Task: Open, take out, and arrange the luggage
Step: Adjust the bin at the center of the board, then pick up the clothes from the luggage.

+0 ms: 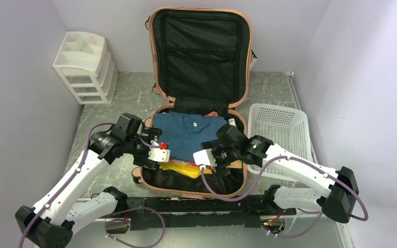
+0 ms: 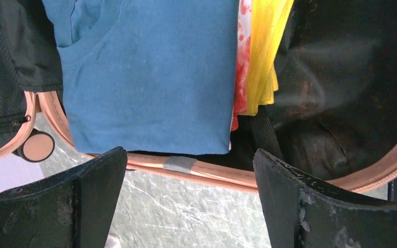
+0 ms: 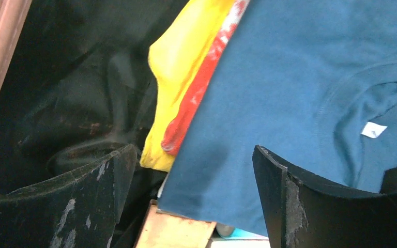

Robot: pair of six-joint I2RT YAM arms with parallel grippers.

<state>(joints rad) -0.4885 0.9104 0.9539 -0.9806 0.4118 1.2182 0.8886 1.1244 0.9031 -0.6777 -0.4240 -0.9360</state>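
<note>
Open luggage (image 1: pixel 201 62) at centre of the top view, lid stood upright against the back wall, which leaves the lower shell free to reach into. Inside that shell, a folded blue shirt (image 1: pixel 186 133) on top, with yellow cloth (image 1: pixel 182 168) and red-and-white cloth (image 2: pixel 240 62) showing past its lower edge. Left gripper (image 2: pixel 188 155) at the shell's left rim, jaws wide apart, holding nothing. Right gripper (image 3: pixel 194 150) opposite, over the shirt's right side, jaws likewise apart and empty. Probably posed on both sides so as to lift the shirt by two edges. White basket (image 1: pixel 279 124) at right, just beside the luggage — a likely place for the clothes. White drawers (image 1: pixel 85 67) at upper left, well apart.
</note>
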